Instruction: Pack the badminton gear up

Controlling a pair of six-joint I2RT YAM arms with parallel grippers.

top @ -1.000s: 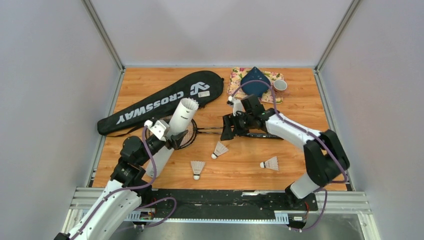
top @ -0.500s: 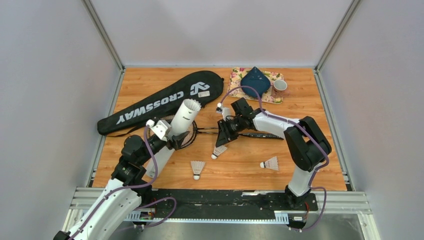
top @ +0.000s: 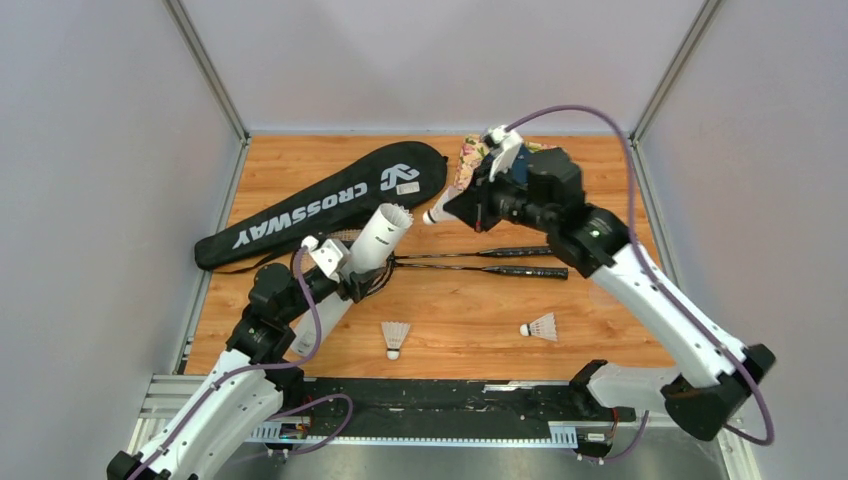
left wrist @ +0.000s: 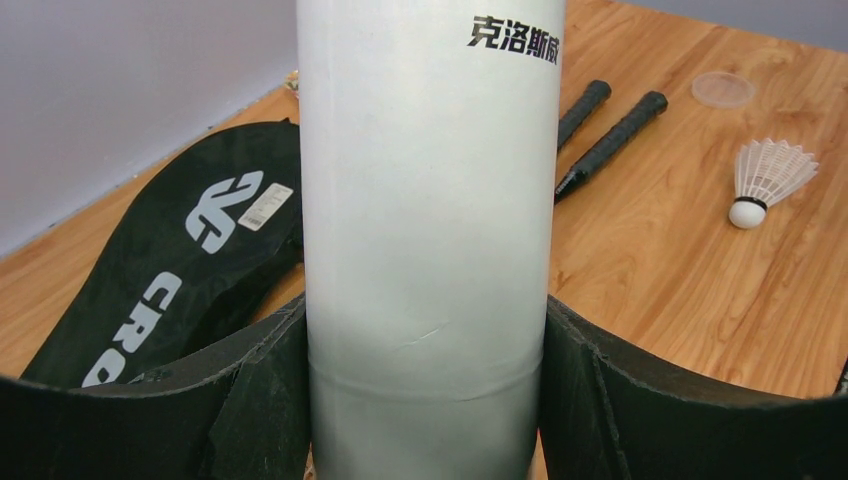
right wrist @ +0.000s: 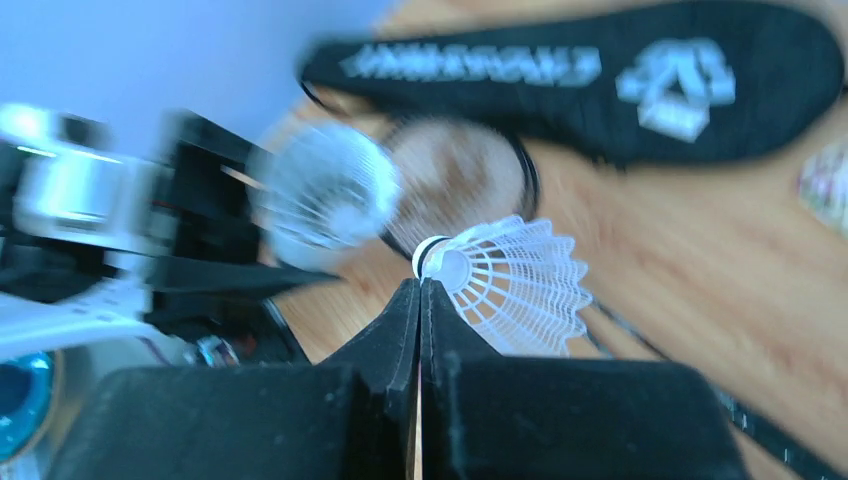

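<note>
**Badminton gear, partly packed.** The white tube (top: 378,237), a plain cylinder printed with black characters, was tilted with its open mouth raised. The left gripper (top: 348,278) clamped it across the body, and white feathers showed in the mouth. The right gripper (top: 462,208), fingers pressed together, pinched the held shuttlecock (top: 437,213) in the air just beside the tube's mouth, cork toward the tube. The two rackets (top: 480,256), thin and black, lay with their heads beneath the tube. The black "CROSSWAY" racket cover (top: 320,205) lay flat behind the tube, its contents not visible. In front of the tube lay the nearer shuttlecock (top: 395,337) and, well apart, the farther shuttlecock (top: 541,327).
</note>
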